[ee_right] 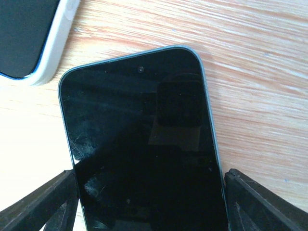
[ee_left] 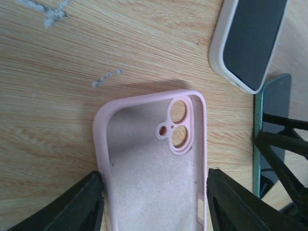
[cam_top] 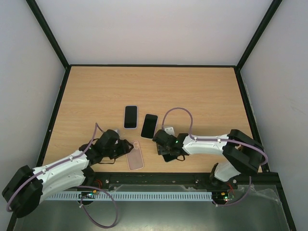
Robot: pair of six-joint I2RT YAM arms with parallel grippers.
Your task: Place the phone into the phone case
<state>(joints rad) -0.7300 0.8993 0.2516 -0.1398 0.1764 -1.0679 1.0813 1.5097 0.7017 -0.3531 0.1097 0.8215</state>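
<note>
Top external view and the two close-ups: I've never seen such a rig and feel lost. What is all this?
Two robot arms are bolted at the near edge of a wooden table. The wide picture looks down from above and behind them; each close-up comes from a camera on one wrist. The left tool is part open over an empty pink phone case. The right tool straddles a bare black phone; whether it squeezes I cannot tell. A second phone in a white case lies beside it.
</note>
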